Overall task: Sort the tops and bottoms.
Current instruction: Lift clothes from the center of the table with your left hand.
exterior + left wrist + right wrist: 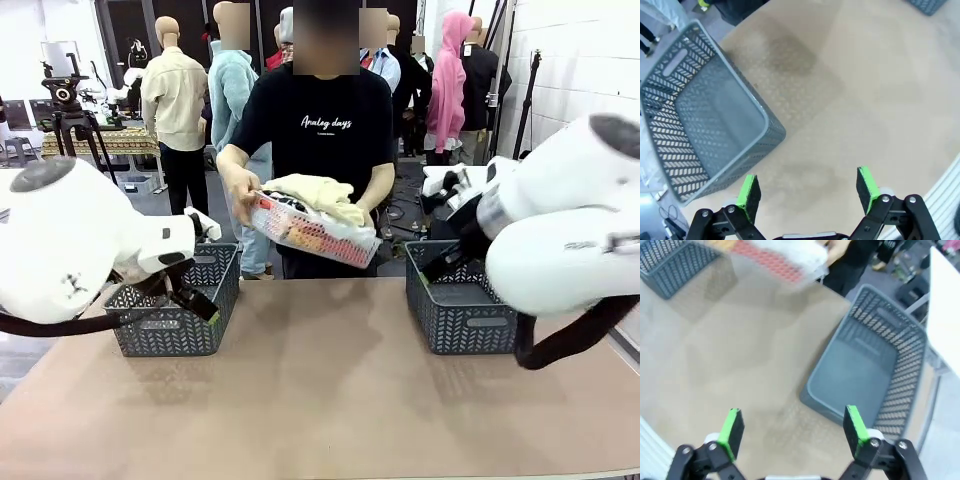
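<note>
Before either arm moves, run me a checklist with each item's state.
1. Left robot hand open, holding nothing: ok.
2. Right robot hand open, holding nothing: ok.
3. Dark grey lattice plastic basket by the left arm empty: ok.
4. Matching dark grey basket by the right arm empty: ok.
5. Clothing laid on the tan table: not ok; the pale yellow cloth garment lies in the white perforated basket held by the person.
6. Tops told from bottoms: cannot tell.

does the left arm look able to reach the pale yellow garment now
Probably not: the pale yellow garment lies in the white basket the person holds up at the table's far side; the left gripper hangs open by a grey basket.
</note>
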`<action>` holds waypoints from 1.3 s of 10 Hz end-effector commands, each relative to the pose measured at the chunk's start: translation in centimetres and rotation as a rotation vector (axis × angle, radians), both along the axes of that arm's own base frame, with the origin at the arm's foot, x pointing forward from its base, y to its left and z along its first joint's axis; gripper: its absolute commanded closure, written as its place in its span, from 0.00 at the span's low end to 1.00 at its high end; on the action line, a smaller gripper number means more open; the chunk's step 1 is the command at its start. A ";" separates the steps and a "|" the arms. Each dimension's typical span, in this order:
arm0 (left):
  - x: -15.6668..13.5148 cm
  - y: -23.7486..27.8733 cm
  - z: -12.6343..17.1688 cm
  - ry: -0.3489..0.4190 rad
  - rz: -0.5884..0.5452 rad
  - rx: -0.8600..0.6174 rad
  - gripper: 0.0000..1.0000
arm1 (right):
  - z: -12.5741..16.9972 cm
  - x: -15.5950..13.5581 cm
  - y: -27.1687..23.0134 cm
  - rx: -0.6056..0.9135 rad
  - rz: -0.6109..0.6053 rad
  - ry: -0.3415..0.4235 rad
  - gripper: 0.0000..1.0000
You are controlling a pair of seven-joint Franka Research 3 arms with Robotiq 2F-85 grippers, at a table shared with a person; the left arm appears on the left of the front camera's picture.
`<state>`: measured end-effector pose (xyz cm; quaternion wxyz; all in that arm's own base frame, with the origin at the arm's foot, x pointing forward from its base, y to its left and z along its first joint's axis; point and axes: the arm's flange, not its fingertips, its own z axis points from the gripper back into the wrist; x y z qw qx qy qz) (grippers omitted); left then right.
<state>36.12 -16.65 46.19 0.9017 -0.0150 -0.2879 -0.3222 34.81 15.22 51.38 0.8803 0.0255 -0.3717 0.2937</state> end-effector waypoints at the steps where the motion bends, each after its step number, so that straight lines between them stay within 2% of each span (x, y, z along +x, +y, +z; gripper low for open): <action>1: -4.8 3.2 4.9 0.022 -0.025 0.001 0.00 | 1.7 -5.5 -3.4 0.018 -0.047 0.000 0.00; 3: -6.9 6.2 8.4 0.024 0.029 -0.003 0.00 | 4.9 -7.5 -5.7 0.028 -0.097 -0.039 0.00; 5: -9.5 9.0 12.0 -0.058 0.054 -0.055 0.00 | 5.9 -7.9 -7.7 0.035 -0.143 0.029 0.00; 6: -10.3 9.6 12.7 -0.107 0.066 -0.062 0.00 | 5.8 -7.9 -8.5 0.061 -0.157 0.039 0.00; 7: -11.0 10.0 13.0 -0.136 0.054 -0.080 0.00 | 5.8 -7.7 -9.1 0.106 -0.145 0.018 0.00; 10: -11.1 10.9 12.1 -0.120 -0.024 -0.186 0.00 | 5.9 -8.4 -10.3 0.200 -0.068 -0.024 0.00; 12: -10.1 11.0 11.5 -0.094 -0.021 -0.186 0.00 | 5.4 -7.6 -10.6 0.209 -0.046 -0.017 0.00; 13: -10.6 10.6 14.6 -0.117 0.016 -0.156 0.00 | 5.2 -7.5 -10.8 0.233 -0.016 -0.029 0.00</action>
